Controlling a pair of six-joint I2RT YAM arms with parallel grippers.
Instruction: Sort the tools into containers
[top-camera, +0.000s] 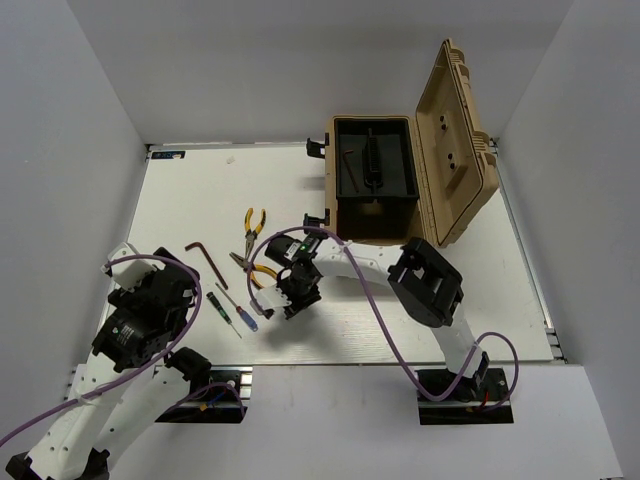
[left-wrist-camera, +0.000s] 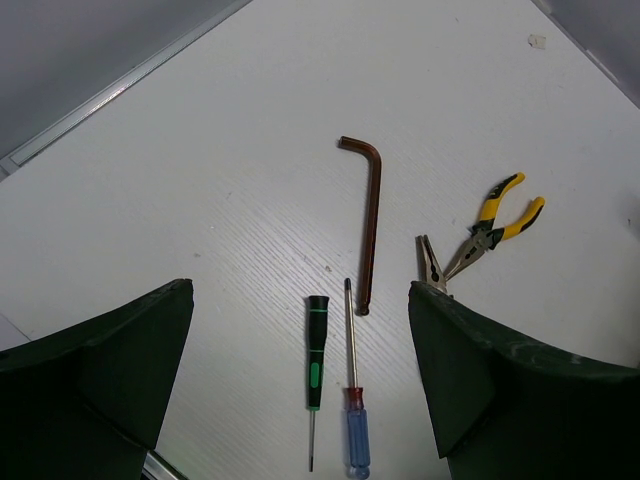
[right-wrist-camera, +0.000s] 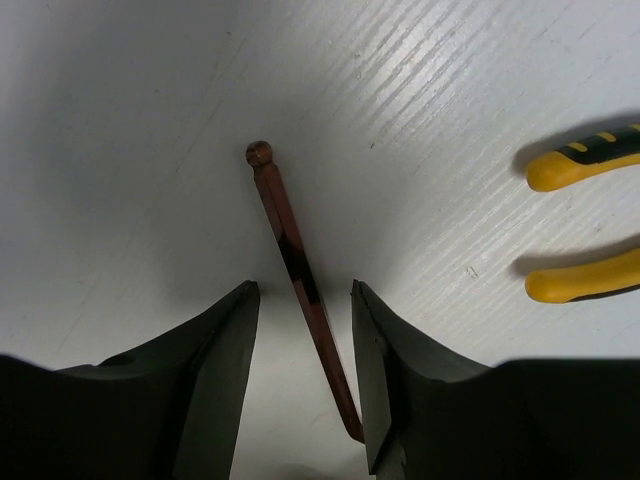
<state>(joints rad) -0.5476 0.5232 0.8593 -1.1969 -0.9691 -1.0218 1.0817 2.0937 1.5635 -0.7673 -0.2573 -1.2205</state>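
Observation:
A thin reddish-brown hex key (right-wrist-camera: 290, 245) with a ball end lies on the table. My right gripper (right-wrist-camera: 304, 287) is down at the table and open, one finger on each side of the key with a gap on both sides. Yellow plier handles (right-wrist-camera: 580, 165) lie just to its right. From above, the right gripper (top-camera: 283, 298) hides this key. My left gripper (left-wrist-camera: 300, 288) hangs wide open and empty above a green-banded screwdriver (left-wrist-camera: 315, 350) and a blue-handled screwdriver (left-wrist-camera: 357, 440). Beyond them lie a longer L-shaped hex key (left-wrist-camera: 372, 220) and yellow-handled pliers (left-wrist-camera: 495, 222).
A tan toolbox (top-camera: 372, 215) stands at the back right with its lid (top-camera: 455, 140) raised and a black tray (top-camera: 395, 175) inside. A second pair of pliers (top-camera: 262, 270) lies beside the right gripper. White walls close in the table on three sides.

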